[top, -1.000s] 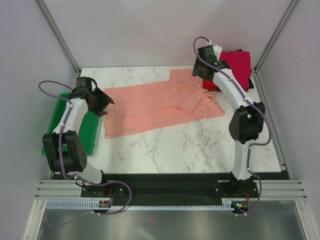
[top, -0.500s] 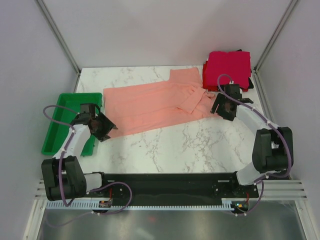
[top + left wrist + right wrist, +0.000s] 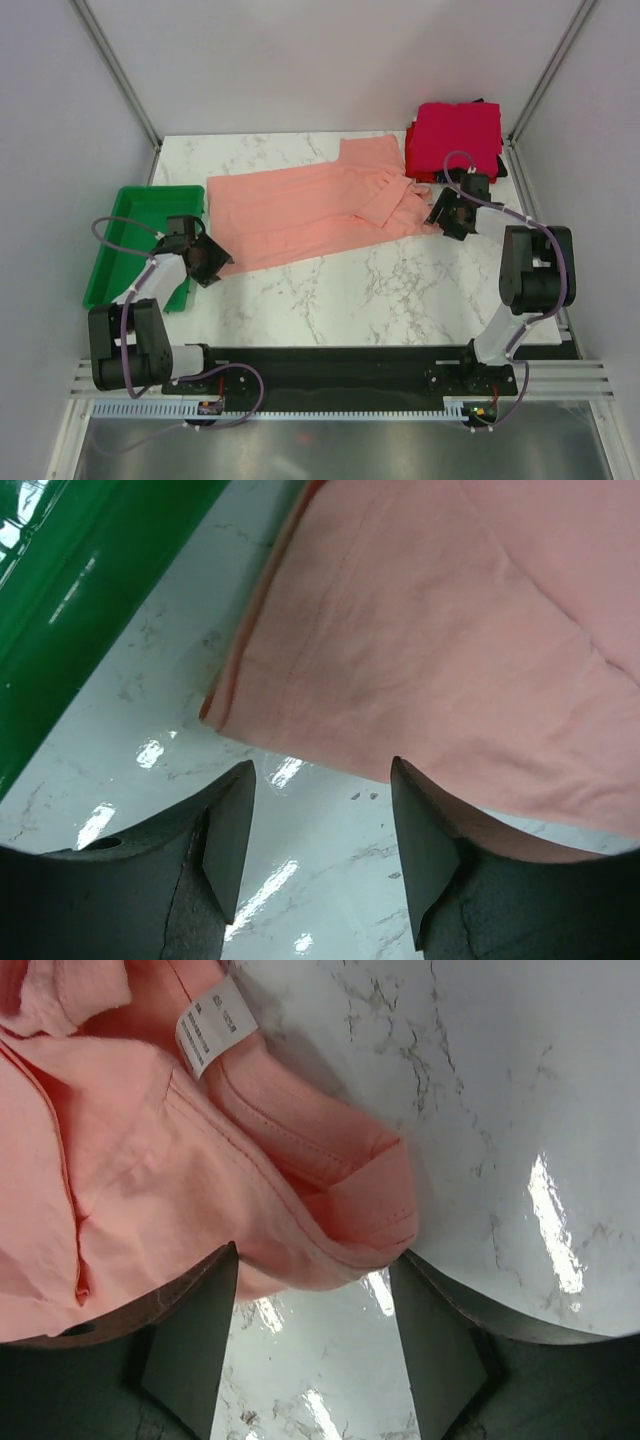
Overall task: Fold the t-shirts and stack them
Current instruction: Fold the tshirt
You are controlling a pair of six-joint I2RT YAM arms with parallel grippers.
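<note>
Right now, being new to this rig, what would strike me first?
A salmon-pink t-shirt lies spread across the marble table. Both grippers are open at its ends: the left gripper at the near-left corner, the right gripper at the collar. Folded crimson shirts sit in the far right corner, a green tray at the left edge.

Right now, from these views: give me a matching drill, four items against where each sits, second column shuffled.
Items
1. salmon-pink t-shirt
2. crimson folded t-shirt
3. green tray
4. right gripper

Places or states
A. far right corner of the table
B. open, at the shirt's end that bears the white label
C. spread out across the middle of the table
D. left edge of the table

Pairs: 1-C, 2-A, 3-D, 4-B
</note>
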